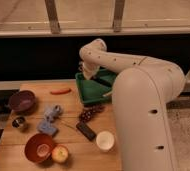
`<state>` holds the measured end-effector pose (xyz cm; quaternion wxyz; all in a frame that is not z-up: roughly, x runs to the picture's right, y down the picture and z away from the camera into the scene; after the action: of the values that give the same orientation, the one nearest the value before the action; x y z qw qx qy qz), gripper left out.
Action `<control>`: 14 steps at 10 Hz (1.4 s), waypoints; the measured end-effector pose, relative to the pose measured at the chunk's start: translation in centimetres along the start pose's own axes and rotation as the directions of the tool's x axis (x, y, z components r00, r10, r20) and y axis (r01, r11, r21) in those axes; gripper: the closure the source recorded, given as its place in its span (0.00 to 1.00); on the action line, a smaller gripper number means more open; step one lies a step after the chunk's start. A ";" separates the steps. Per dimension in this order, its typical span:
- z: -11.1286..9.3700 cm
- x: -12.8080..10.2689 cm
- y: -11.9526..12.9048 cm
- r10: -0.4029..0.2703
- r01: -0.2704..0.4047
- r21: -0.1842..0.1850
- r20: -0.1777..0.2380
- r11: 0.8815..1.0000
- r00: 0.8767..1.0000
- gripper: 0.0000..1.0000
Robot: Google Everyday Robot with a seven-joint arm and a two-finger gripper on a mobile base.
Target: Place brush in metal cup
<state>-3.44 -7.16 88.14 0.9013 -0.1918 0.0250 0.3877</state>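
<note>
My gripper (86, 74) hangs at the end of the white arm, over the back left corner of the green bin (93, 91). The brush does not show; the arm covers the right part of the bin. The metal cup (19, 122) stands near the table's left edge, just below the dark purple bowl (22, 100), well to the left of the gripper.
On the wooden table (70, 105): an orange carrot-like piece (60, 91), dark grapes (88, 114), a blue object (49, 121), a flat black block (86, 131), a white cup (104, 141), a red bowl (38, 146) and an apple (59, 154). My arm's bulk fills the right side.
</note>
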 end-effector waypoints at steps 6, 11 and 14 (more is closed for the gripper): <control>-2.4 -5.5 9.6 -0.285 0.308 -0.139 0.166 0.941 0.944 1.00; -2.7 -7.4 17.1 -0.400 0.473 -0.329 0.266 0.818 0.877 1.00; -3.0 -7.4 19.7 -0.435 0.515 -0.377 0.281 0.770 0.856 1.00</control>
<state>-22.23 -1.04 80.39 0.9013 -0.3546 -0.1928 0.1572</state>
